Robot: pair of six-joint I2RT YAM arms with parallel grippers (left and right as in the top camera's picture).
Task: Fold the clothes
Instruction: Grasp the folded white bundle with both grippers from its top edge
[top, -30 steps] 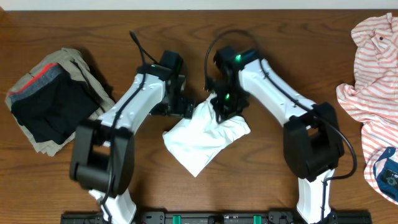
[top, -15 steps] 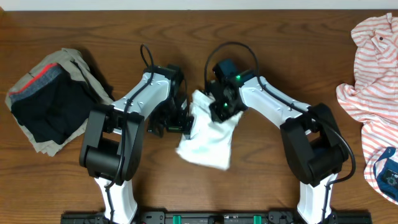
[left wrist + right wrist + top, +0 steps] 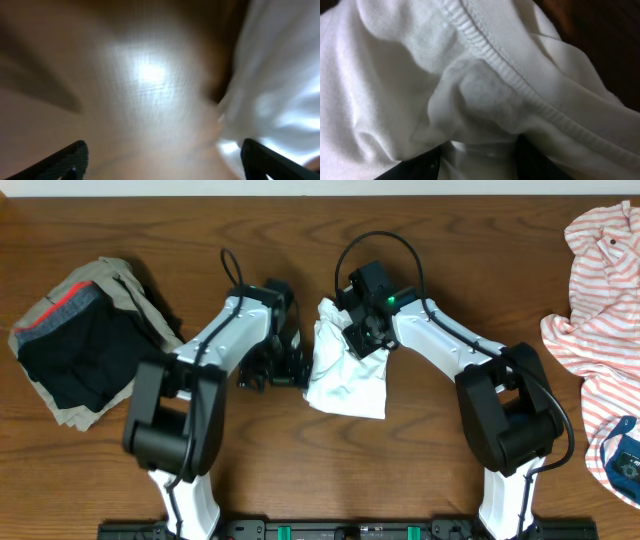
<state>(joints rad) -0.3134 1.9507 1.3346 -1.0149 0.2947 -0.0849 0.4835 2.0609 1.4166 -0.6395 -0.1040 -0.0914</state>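
The overhead camera looked straight down on the tabletop. Wrist cameras sat very close (left blurred); all views shared the clothes, right of the left gripper.

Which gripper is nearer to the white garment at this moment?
Right. The right gripper rests on the upper part of the white garment, and cloth fills its wrist view. The left gripper stands open just off the garment's left edge, beside it.
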